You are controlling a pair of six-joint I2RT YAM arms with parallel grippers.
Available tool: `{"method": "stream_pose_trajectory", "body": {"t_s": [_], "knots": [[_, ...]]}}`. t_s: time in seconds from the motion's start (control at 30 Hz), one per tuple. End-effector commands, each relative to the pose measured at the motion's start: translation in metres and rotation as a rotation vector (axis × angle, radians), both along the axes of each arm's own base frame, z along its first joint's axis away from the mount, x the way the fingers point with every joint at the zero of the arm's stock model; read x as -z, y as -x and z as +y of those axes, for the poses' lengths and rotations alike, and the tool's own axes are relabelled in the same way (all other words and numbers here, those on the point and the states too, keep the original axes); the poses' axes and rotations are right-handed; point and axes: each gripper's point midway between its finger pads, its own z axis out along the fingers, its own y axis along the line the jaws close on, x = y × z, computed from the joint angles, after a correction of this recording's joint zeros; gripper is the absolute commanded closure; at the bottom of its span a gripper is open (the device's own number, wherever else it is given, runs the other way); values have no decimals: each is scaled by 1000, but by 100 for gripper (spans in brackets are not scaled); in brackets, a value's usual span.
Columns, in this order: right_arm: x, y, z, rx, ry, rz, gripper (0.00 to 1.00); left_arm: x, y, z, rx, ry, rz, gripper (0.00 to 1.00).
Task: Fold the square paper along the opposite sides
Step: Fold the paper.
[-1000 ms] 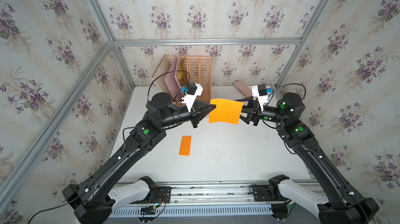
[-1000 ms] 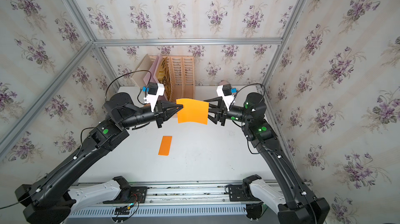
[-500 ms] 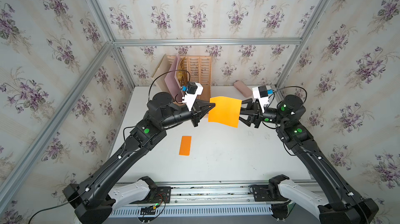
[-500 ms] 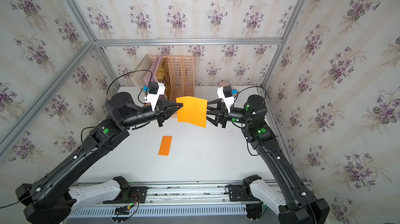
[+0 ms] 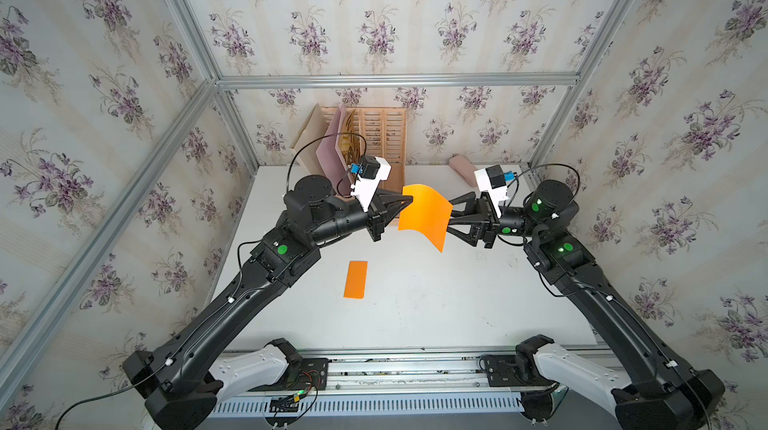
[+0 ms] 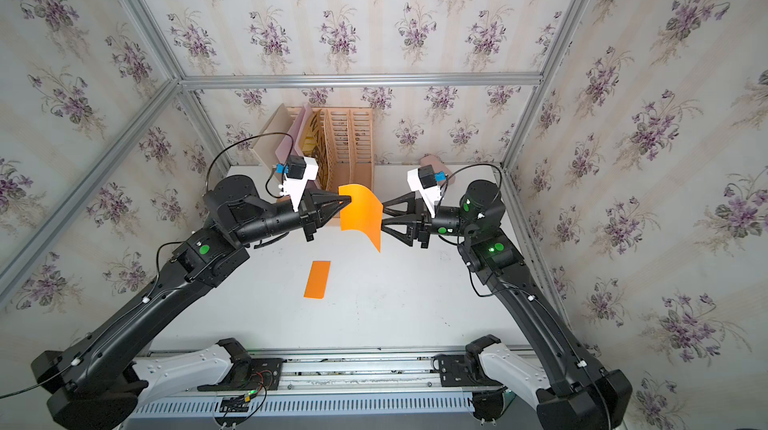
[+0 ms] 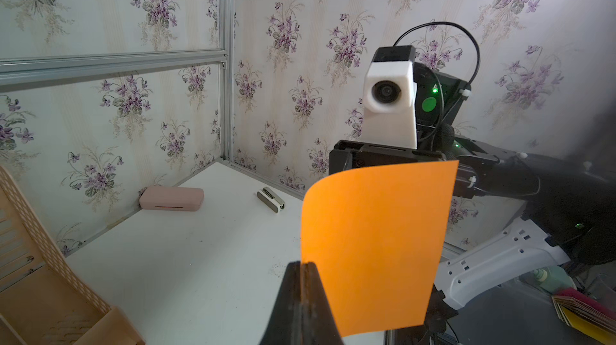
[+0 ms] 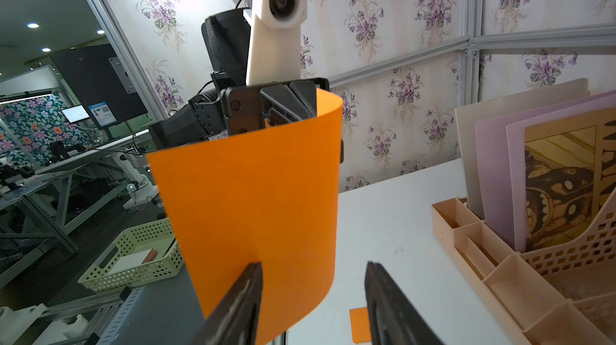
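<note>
As the left gripper point(image 5: 409, 200) clamps one edge of the orange square paper point(image 5: 424, 216), the curled sheet hangs in mid-air above the white table point(image 5: 415, 316); the right gripper point(image 5: 452, 215) waits, jaws apart, at its opposite edge, a smaller orange strip point(image 5: 355, 279) lying flat below

Paper point(image 5: 424, 216) above table point(image 5: 415, 316), before organizer point(image 5: 384, 137)

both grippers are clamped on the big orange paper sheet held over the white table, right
Only the left gripper is shut on the big orange paper sheet over the white table; the right wrist view shows the right gripper open, jaws apart.
</note>
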Motion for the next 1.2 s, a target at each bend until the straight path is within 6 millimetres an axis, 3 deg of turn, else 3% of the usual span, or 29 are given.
{"method": "stream_pose_trajectory", "body": {"t_s": [0.0, 0.53, 1.17], "knots": [[-1, 3, 6, -21, 7, -19, 46, -2, -1, 1, -8, -1, -16, 100], [-2, 10, 19, -49, 23, -30, 46, 3, -9, -5, -11, -11, -6, 100], [6, -2, 34, -52, 39, -14, 42, 5, -4, -7, 22, -7, 16, 100]]}}
